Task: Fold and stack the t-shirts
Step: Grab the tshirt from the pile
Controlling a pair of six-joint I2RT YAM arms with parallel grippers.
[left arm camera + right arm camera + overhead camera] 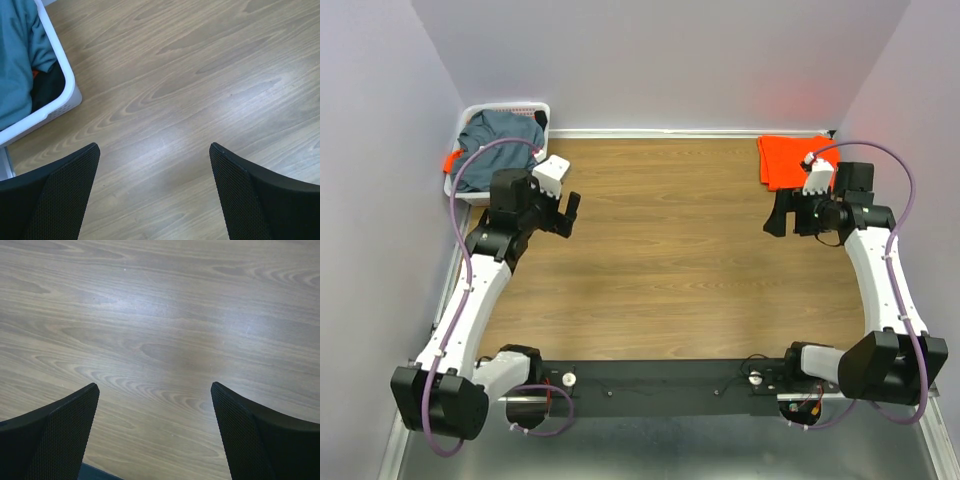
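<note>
A slate blue-grey t-shirt point(500, 131) lies bunched in the white basket point(532, 108) at the far left corner, with a bit of orange cloth point(451, 160) poking over its left rim. A folded bright orange t-shirt point(790, 158) rests at the far right of the table. My left gripper point(568, 213) hangs open just right of the basket, nothing between its fingers. In the left wrist view the basket point(60, 107) and the blue-grey t-shirt point(17, 65) fill the upper left. My right gripper point(778, 217) stands open in front of the orange shirt, over bare wood.
The wooden table point(670, 260) is bounded by lilac walls at the back and both sides. A black rail point(660, 385) with the arm bases runs along the near edge. The basket stands in the table's far left corner.
</note>
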